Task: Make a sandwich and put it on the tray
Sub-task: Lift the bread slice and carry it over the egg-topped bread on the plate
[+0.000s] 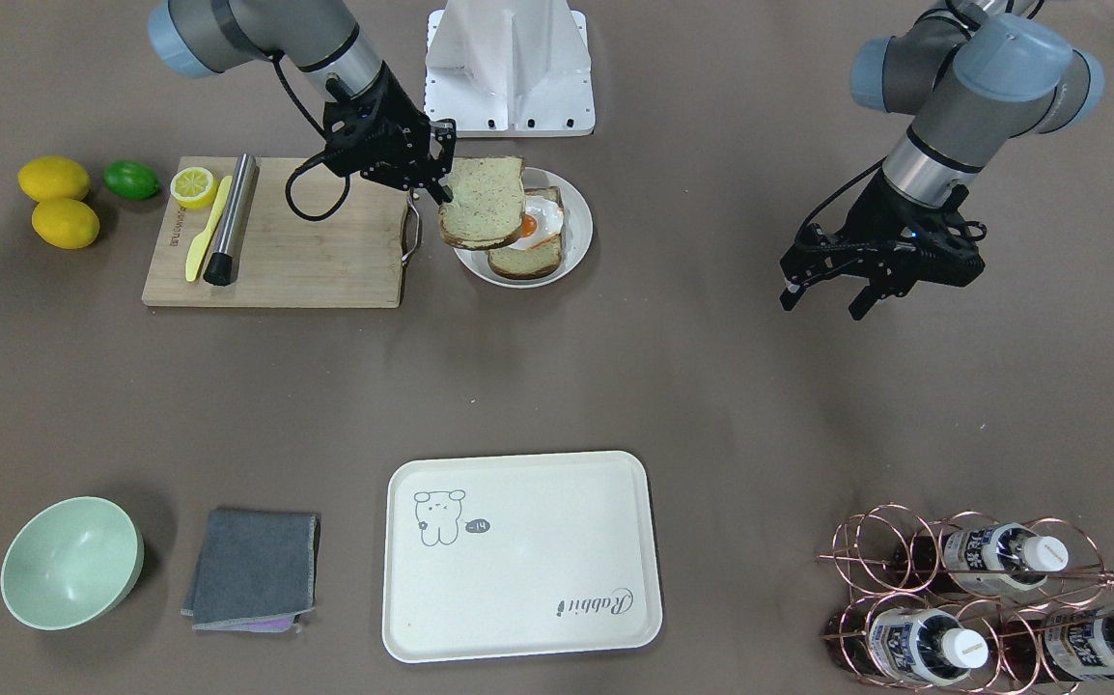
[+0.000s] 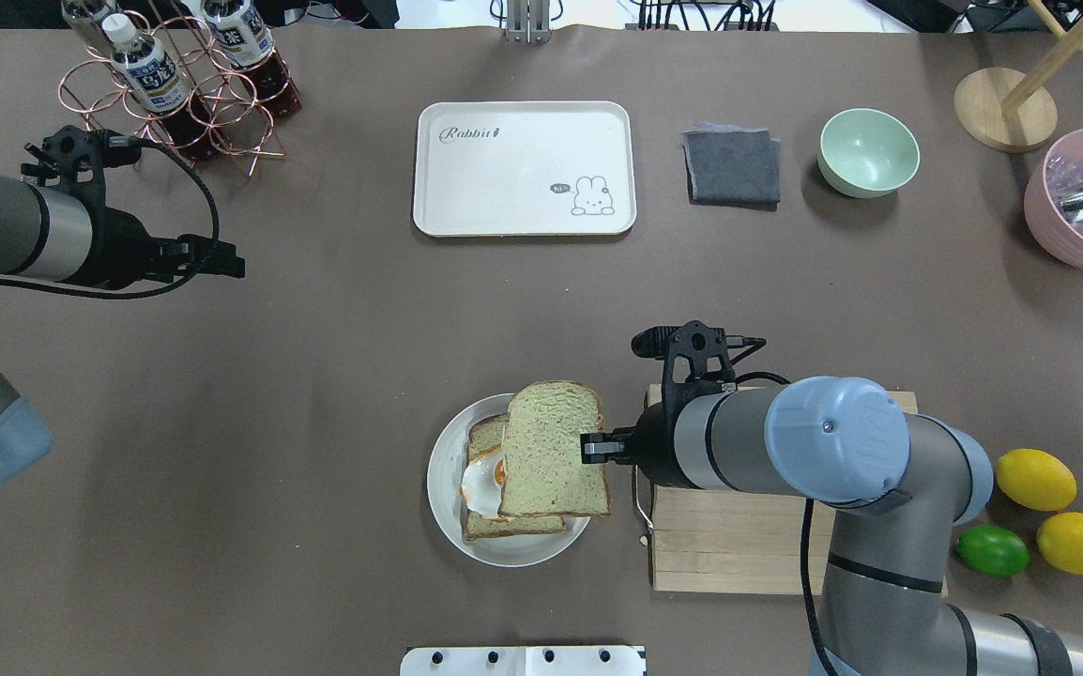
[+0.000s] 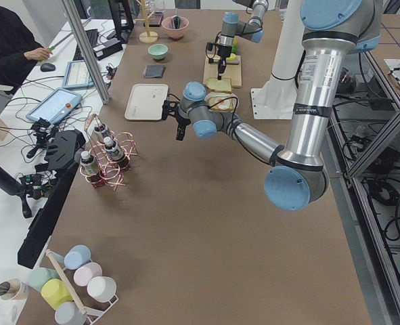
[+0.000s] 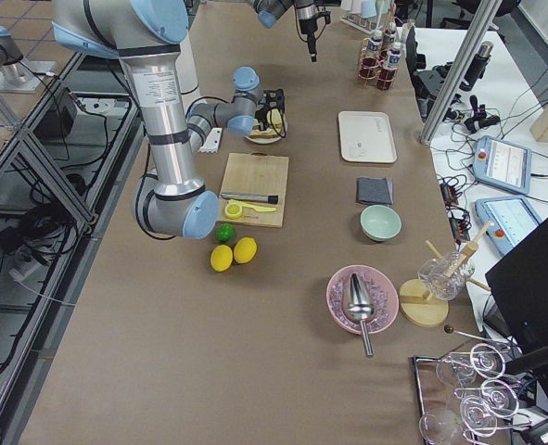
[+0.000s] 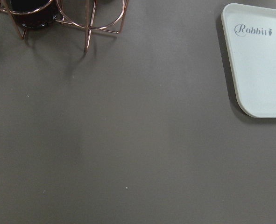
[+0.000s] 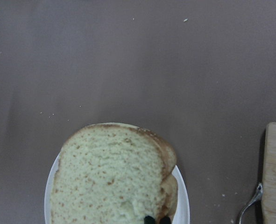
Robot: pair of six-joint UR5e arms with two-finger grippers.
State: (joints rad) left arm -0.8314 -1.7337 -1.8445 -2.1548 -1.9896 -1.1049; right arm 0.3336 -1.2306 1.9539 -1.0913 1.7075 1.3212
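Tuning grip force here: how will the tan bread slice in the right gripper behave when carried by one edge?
Probably stiff: the speckled tan bread slice, pinched at one edge by the right gripper, juts flat over the round pale-grey plate without drooping. Likely light, since that edge pinch alone holds it. Its porous crumb may dent under hard squeezing.

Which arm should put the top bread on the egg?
Right. The right gripper holds the bread slice just above the egg on the plate. The left gripper hangs open and empty, far off by the bottle rack.
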